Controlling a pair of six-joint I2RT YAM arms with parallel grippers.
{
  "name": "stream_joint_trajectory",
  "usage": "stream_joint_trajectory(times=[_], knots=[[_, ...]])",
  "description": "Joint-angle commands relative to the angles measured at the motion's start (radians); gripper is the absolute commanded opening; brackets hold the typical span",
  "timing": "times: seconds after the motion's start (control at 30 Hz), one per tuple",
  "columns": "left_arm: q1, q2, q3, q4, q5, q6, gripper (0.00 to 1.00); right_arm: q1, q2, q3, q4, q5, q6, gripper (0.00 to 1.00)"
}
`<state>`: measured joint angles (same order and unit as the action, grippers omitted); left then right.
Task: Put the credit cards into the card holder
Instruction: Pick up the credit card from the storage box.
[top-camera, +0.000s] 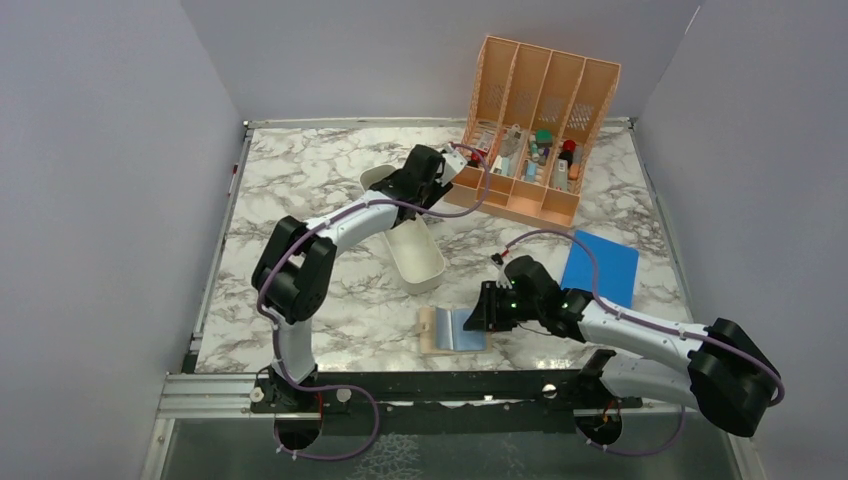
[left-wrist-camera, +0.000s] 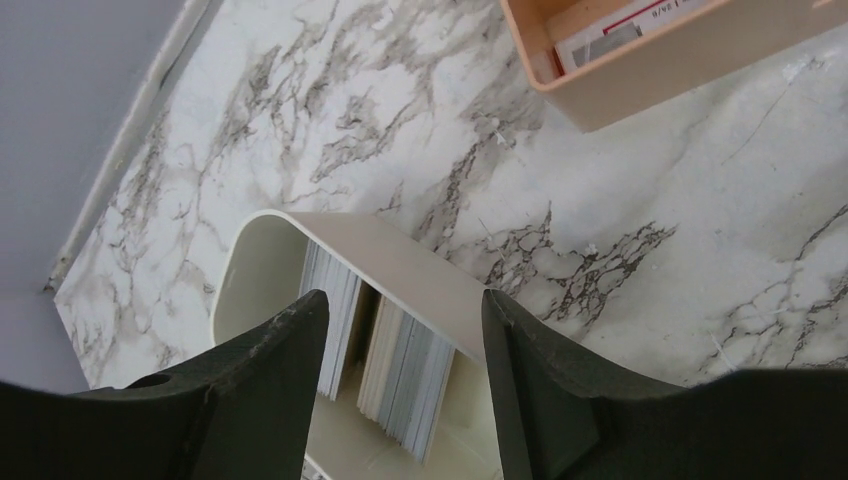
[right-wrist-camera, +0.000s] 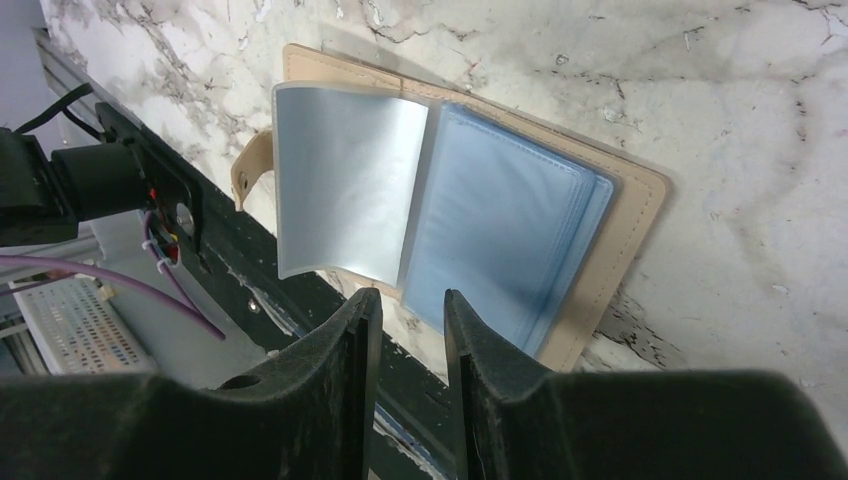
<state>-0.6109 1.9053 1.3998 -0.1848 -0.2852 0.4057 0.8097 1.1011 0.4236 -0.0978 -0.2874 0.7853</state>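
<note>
Hovering empty, left end effector (left-wrist-camera: 402, 302) spread wide over credit cards (left-wrist-camera: 408, 375), right end effector (right-wrist-camera: 411, 297) barely parted over card holder (right-wrist-camera: 500, 220).

On my marble table (top-camera: 300, 190) lie the open card holder (top-camera: 455, 330) at the near edge, a white tray (top-camera: 425, 268) in the middle, a flat blue rectangle (top-camera: 600, 265) at right, a peach organizer (top-camera: 540, 100) far behind

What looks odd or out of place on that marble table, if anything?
Nothing spilled or broken. The card holder lies open near the front edge of the table, and one clear pocket page bows upward instead of lying flat. The white tray sits diagonally, cards standing on edge inside it.
</note>
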Motion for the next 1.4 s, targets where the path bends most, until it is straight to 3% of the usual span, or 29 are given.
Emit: stream_joint_trajectory(times=[0.0, 0.3, 0.43, 0.77, 0.93, 1.37], knots=[[0.023, -0.080, -0.022, 0.067, 0.016, 0.029, 0.60, -0.001, 0.000, 0.012, 0.045, -0.015, -0.007, 0.35], [0.097, -0.055, 0.034, -0.159, 0.151, 0.056, 0.56, -0.001, -0.028, 0.004, 0.028, -0.018, -0.003, 0.35], [0.125, -0.093, -0.010, -0.141, 0.225, 0.075, 0.57, -0.001, -0.039, 0.004, 0.017, -0.018, -0.005, 0.35], [0.126, -0.114, -0.120, -0.096, 0.183, 0.132, 0.62, -0.001, -0.038, 0.017, 0.007, -0.021, -0.016, 0.35], [0.123, -0.131, -0.127, -0.082, 0.201, 0.112, 0.72, -0.001, -0.061, 0.009, 0.000, -0.007, -0.014, 0.35], [0.118, -0.044, -0.139, 0.025, 0.099, 0.159, 0.73, -0.001, -0.074, 0.011, -0.022, 0.015, -0.024, 0.35]])
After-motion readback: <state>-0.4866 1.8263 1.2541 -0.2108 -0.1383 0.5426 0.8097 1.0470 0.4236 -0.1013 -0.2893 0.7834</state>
